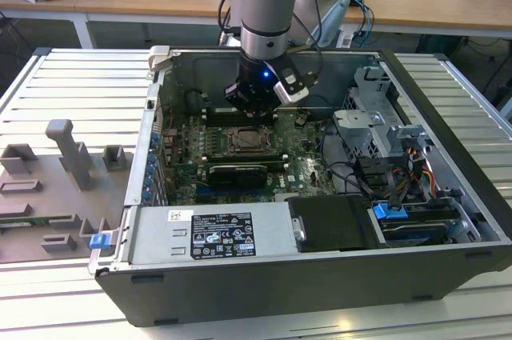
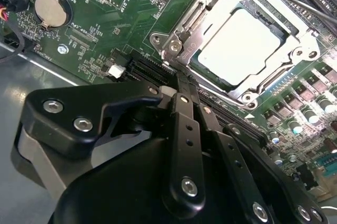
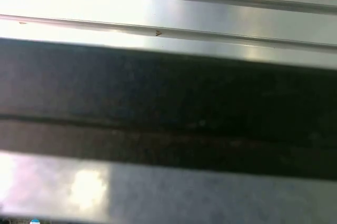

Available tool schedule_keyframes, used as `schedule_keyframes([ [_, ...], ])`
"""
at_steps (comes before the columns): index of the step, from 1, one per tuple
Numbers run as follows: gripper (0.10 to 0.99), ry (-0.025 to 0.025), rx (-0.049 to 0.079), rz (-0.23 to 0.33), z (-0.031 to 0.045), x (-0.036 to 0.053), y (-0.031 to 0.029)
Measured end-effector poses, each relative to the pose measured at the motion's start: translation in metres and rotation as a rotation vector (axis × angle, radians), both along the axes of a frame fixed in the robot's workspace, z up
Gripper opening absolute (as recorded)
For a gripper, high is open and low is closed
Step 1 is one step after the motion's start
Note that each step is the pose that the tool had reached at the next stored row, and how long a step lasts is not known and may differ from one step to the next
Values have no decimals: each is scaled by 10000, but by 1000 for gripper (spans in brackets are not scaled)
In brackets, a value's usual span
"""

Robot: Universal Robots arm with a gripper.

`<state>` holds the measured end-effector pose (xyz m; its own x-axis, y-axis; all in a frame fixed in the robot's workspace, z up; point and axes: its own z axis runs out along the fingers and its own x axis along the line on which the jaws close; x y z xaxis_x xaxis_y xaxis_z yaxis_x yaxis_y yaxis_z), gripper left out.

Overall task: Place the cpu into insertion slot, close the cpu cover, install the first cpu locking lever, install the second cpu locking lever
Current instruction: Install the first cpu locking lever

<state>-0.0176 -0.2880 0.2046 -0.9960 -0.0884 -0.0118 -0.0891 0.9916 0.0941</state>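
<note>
The small square cpu (image 2: pixel 238 45) with its pale, smooth silver-grey metal top lies flat in the square metal-rimmed insertion slot (image 2: pixel 247 96) on the green circuit board (image 2: pixel 126 8). The thin silvery cpu cover (image 2: pixel 210 2) frames it. The matte black fingers (image 2: pixel 185 109), pressed together and holding nothing, end just beside the slot's corner, apart from the chip.

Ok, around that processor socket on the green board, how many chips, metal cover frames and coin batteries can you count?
chip: 1
cover frame: 1
coin battery: 1
Total: 3
</note>
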Motion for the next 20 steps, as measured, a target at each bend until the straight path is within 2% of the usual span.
schedule_keyframes([
  [3, 106, 5, -4, -4, 22, 1, -1],
  [20, 106, 7, -55, -90, -18, 19, -2],
])
